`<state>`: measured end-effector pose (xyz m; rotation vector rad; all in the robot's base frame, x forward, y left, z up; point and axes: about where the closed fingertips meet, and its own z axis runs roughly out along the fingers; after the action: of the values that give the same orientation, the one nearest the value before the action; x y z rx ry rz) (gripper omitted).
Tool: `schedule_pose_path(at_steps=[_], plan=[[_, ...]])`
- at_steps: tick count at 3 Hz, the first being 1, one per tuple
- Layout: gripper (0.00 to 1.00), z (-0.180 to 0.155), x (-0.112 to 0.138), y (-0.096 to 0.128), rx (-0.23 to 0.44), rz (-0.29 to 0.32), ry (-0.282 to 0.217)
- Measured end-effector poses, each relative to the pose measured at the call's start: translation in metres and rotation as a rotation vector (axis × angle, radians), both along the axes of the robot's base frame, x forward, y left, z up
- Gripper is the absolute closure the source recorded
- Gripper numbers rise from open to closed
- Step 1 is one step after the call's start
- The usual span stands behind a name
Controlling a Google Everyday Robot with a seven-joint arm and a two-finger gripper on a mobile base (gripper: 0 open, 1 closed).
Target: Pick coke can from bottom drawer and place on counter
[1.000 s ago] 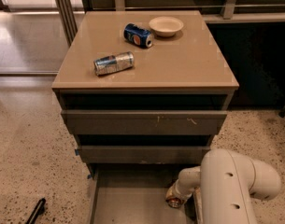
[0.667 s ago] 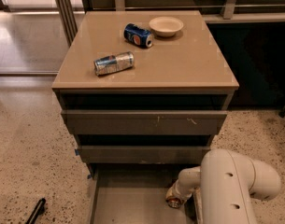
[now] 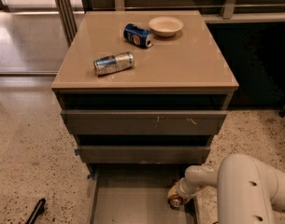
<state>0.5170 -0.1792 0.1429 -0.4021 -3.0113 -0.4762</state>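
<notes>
The gripper (image 3: 178, 194) is down at the right side of the open bottom drawer (image 3: 128, 199), against the coke can (image 3: 174, 200) there, though whether it has a hold I can't tell. Above, the counter (image 3: 179, 64) carries two cans lying on their sides and a bowl (image 3: 165, 25)

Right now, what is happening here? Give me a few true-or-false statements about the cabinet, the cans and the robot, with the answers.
1. The bottom drawer is pulled open. True.
2. The red can stands on the counter. False: it is in the bottom drawer, at its right side.
3. A silver can, a blue can and a bowl are on the counter. True.
4. The blue can lies inside the bowl. False: it lies beside it.
5. The gripper is over the counter. False: it is down in the drawer at the red can.
</notes>
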Motion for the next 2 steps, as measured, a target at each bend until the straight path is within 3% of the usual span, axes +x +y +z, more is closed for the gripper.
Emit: schedule_pose_path(at_steps=[1,2], plan=[[1.0,0.042,-0.015,-0.013,0.122,0.028,0.02],[1.0,0.081,-0.035,-0.025,0.209,0.135,0.044]])
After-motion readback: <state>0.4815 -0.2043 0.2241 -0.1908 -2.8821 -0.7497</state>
